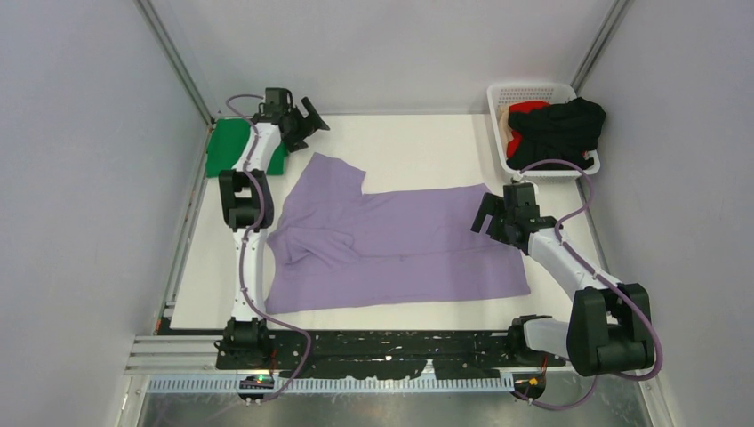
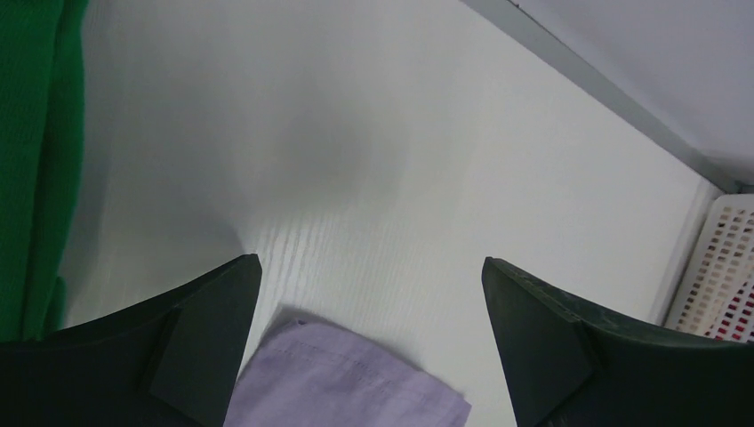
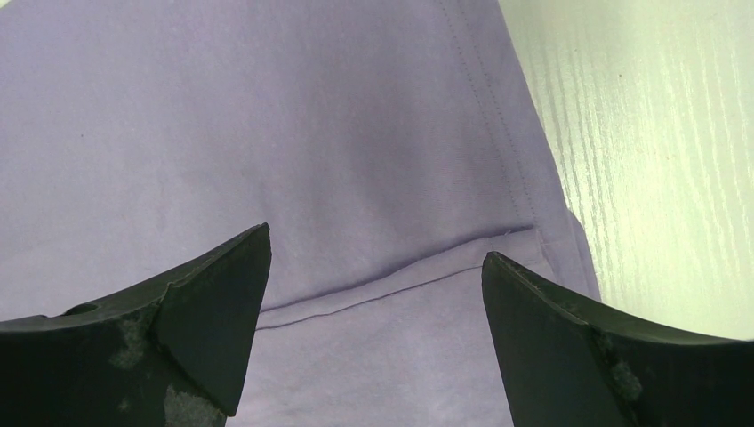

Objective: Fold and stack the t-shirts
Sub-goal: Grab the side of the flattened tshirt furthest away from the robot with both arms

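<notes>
Across the middle of the table point(image 1: 418, 142) the lavender t-shirt point(image 1: 391, 236) lies spread flat, its long axis running left to right, collar and sleeves toward my left arm and the hem toward my right. One sleeve juts to the far side, and my left gripper point(image 1: 307, 120) hangs just beyond its tip; in the left wrist view the stitched sleeve edge sits low between my fingers point(image 2: 204, 302), so the cloth lies back toward me from there. My right gripper point(image 1: 489, 218) hovers over the shirt's right end, a fold crease crossing between the fingers. Both pairs stand spread wide and hold nothing. Each arm, I judge, is the nearer one for its own end. Farther out, the green t-shirt point(image 1: 229, 147) lies folded at the far left corner, and the black t-shirt point(image 1: 565, 129) and red t-shirt point(image 1: 529, 108) sit heaped in the white basket point(image 1: 533, 92)
</notes>
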Robot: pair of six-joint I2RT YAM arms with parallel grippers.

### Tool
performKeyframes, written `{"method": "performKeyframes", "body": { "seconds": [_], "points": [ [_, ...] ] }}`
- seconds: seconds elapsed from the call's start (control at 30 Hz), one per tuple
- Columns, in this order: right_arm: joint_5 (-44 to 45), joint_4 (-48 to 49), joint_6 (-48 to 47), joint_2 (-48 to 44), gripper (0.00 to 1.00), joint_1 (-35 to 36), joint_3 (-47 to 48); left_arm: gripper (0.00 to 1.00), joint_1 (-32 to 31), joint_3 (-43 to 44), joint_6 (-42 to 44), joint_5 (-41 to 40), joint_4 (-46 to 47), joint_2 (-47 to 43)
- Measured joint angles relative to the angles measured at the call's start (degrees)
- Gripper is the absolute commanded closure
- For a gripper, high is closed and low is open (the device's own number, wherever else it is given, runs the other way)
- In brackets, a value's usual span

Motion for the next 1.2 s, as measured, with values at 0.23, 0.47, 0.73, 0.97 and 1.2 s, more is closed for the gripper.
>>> {"method": "performKeyframes", "body": {
  "seconds": [0.23, 0.47, 0.73, 0.97, 1.2],
  "points": [
    [-0.1, 0.1, 0.2, 0.0, 0.05, 0.0, 0.0, 0.00, -0.2, -1.3, -8.7, 0.4, 0.9, 0.2],
    [-0.2, 0.5, 0.2, 0.0, 0.04, 0.0, 0.0, 0.00, -1.2, -1.9, -10.6, 0.0, -2.3, -0.5],
    [-0.2, 0.5, 0.2, 0.0, 0.05, -0.1, 0.0, 0.00, -2.6, -3.4, -7.8, -1.4, -7.4, -2.4],
    [-0.2, 0.8, 0.2, 0.0, 0.04, -0.1, 0.0, 0.14, -3.3, -3.4, -4.4, -1.4, -9.9, -2.7],
    [-0.3, 1.4, 0.2, 0.0, 0.05, -0.1, 0.0, 0.25, -3.8, -3.5, 1.1, -1.3, -10.9, -2.7]
  ]
}}
